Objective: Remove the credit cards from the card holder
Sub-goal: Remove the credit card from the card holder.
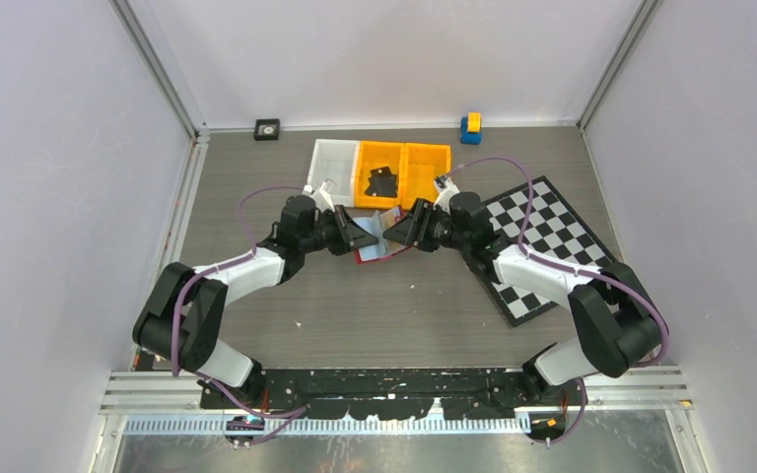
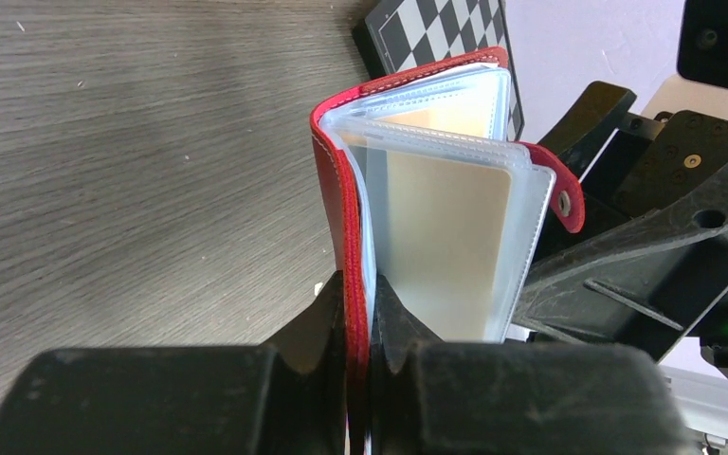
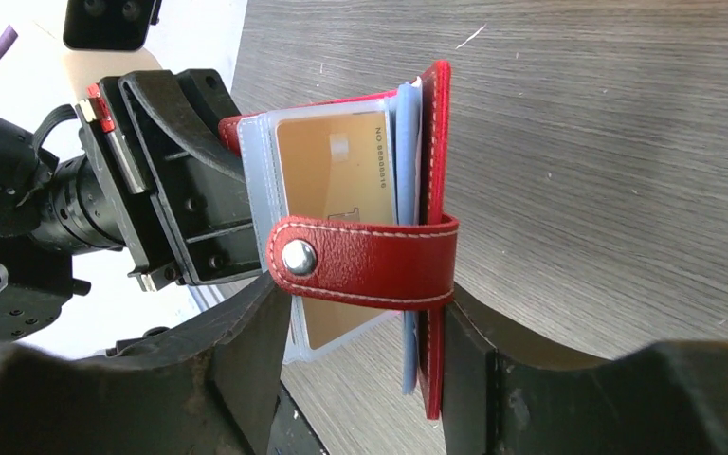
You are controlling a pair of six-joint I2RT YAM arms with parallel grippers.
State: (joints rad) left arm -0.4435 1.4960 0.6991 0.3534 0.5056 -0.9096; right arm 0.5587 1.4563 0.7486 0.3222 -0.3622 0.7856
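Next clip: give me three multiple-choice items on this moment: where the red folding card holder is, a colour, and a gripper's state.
1. Where is the red folding card holder?
A. in an orange bin
B. between the left gripper and right gripper
C. on the chequered board

2. What colour is the thin rectangular card showing at its front?
A. green
B. black
C. tan

3. What is the left gripper doing?
A. shut on the holder's red cover
B. open, holding nothing
C. out of every view

Answers:
1 B: the top view shows it between both arms' fingertips.
2 C: the right wrist view shows a tan card face.
3 A: the left wrist view shows both fingers pinching the cover.
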